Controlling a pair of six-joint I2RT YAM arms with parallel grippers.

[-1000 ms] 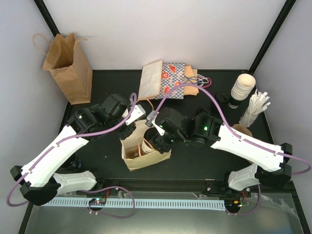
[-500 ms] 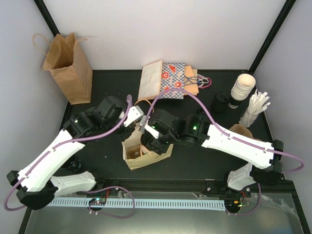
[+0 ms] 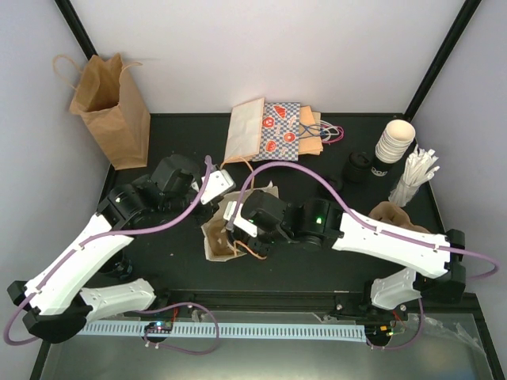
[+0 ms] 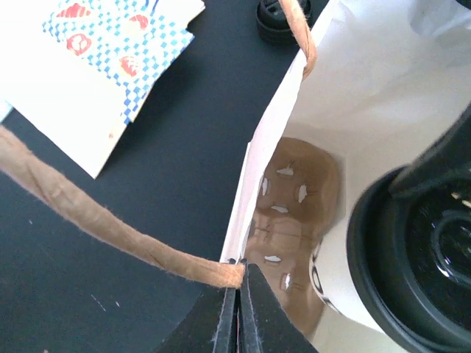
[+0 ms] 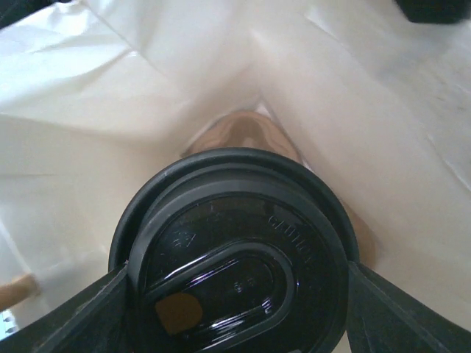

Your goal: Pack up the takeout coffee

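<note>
Wrist views show the lidded cup (image 5: 232, 250) inside the bag (image 5: 140, 81), hidden overhead.

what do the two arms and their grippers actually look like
Both arms are alike: the left arm and right arm have long white shells over black motor joints, each with a small green light. A purple cable runs along each one. The left gripper has slim dark fingers; the right gripper has dark grey wedge-shaped ones.
</note>
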